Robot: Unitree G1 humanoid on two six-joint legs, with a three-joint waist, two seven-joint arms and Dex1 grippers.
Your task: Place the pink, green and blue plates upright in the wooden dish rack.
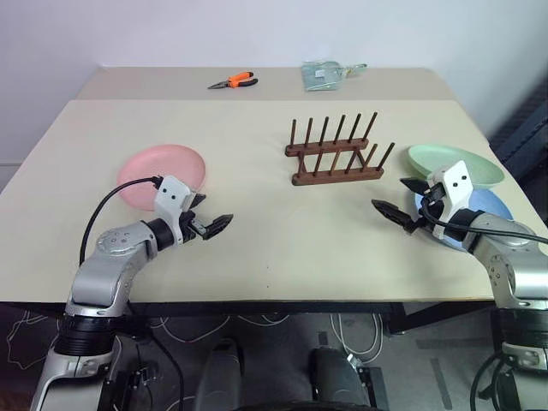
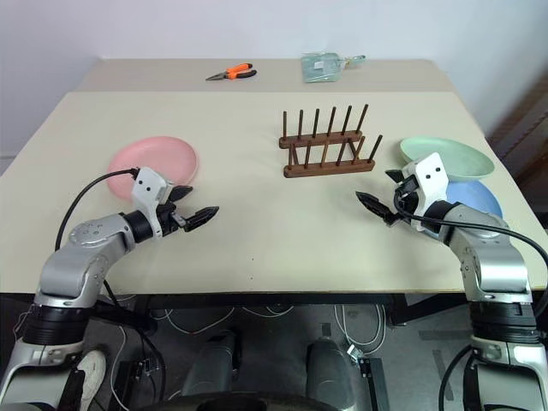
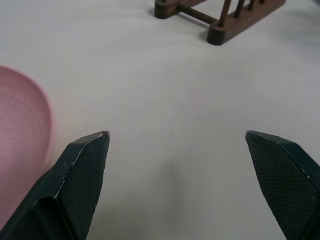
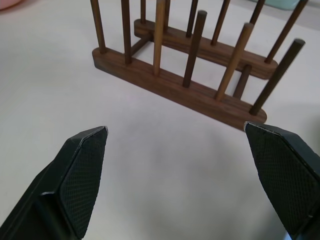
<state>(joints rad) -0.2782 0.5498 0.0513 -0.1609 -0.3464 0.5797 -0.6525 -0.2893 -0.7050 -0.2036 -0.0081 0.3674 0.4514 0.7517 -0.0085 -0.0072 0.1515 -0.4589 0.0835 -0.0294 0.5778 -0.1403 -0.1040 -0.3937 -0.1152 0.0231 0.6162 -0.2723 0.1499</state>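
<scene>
Your left fingers (image 1: 208,224), spread wide and empty, sat just at five o'clock of the pink plate (image 1: 161,174); right fingers (image 1: 402,204) equally open

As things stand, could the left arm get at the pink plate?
Probably yes. The pink plate lies flat on the table right beside the left tool, which is open and empty, with nothing between them; the plate's low rim may make gripping awkward.

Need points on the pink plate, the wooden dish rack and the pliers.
pink plate (image 1: 163,167), left eye view, bare middle of the dish.
wooden dish rack (image 1: 336,176), left eye view, near base bar.
pliers (image 1: 241,80), left eye view, orange handles.
</scene>
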